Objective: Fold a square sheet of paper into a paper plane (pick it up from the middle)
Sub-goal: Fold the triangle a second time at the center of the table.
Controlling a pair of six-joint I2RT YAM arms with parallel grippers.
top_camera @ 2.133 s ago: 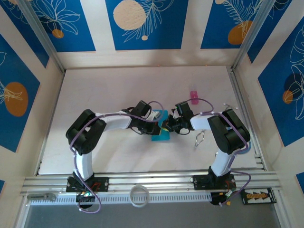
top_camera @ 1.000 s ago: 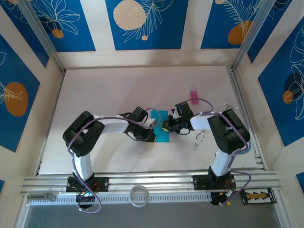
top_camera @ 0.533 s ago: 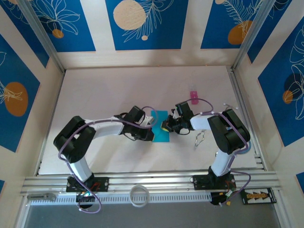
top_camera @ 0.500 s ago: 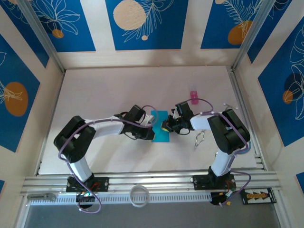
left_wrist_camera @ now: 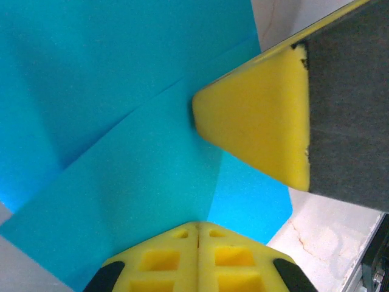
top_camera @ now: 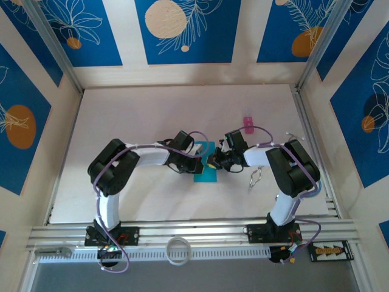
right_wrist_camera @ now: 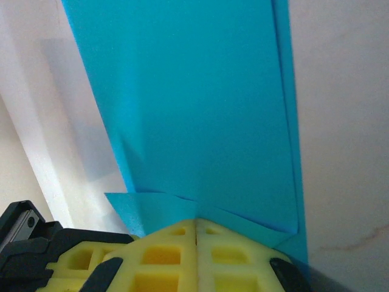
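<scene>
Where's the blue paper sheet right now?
Top view: the square sheet of paper lies flat just right of centre, between the shut left hand and right hand; the pink object sits behind-right.

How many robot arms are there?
2. The left arm reaches in from the left side, and the right arm reaches in from the right. They meet at the blue paper in the middle of the table.
</scene>
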